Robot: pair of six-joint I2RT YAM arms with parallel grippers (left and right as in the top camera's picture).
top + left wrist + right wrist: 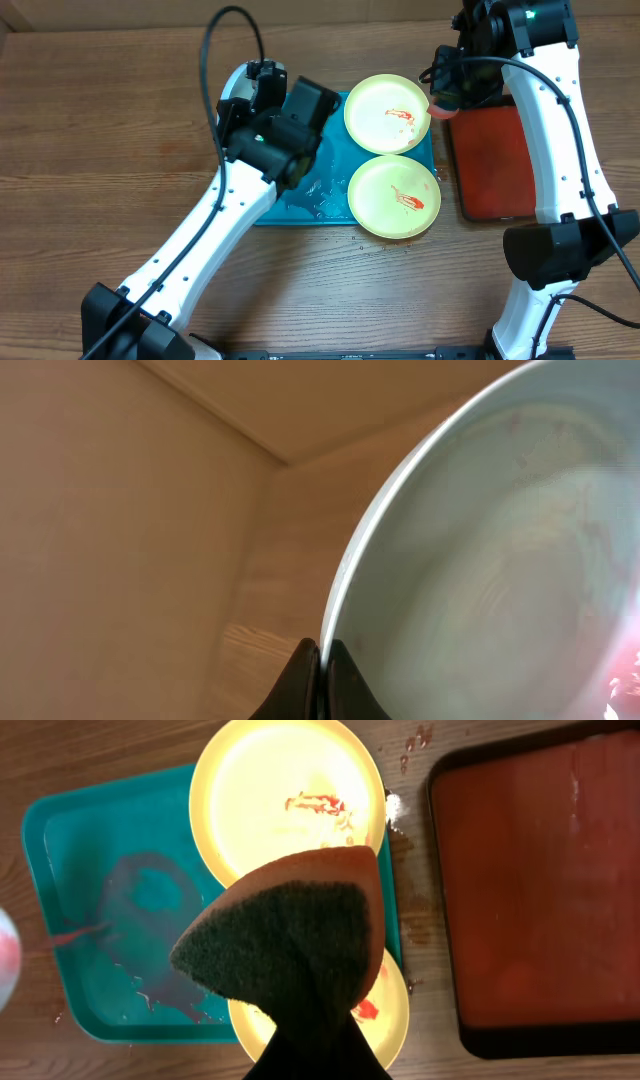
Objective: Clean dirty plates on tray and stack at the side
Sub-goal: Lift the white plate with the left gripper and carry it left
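left end effector [322, 660]: closed on the rim of the blue-white plate [500, 560], at the tray's left end; red smear on the plate's face.
right end effector [310, 1045]: clamped on the sponge [290, 930], scouring face showing, over the tray's right edge.
tray [300, 205]: wet, streaked red.
far yellow-green plate [388, 113], near yellow-green plate [394, 197]: at the tray's right end, both smeared.
step (judged): scrub the held plate with light strokes toward the pinched rim, or it may pivot.

The end effector [312, 1038] grips a sponge [285, 925] — above two plates [255, 805] on the tray [70, 850].
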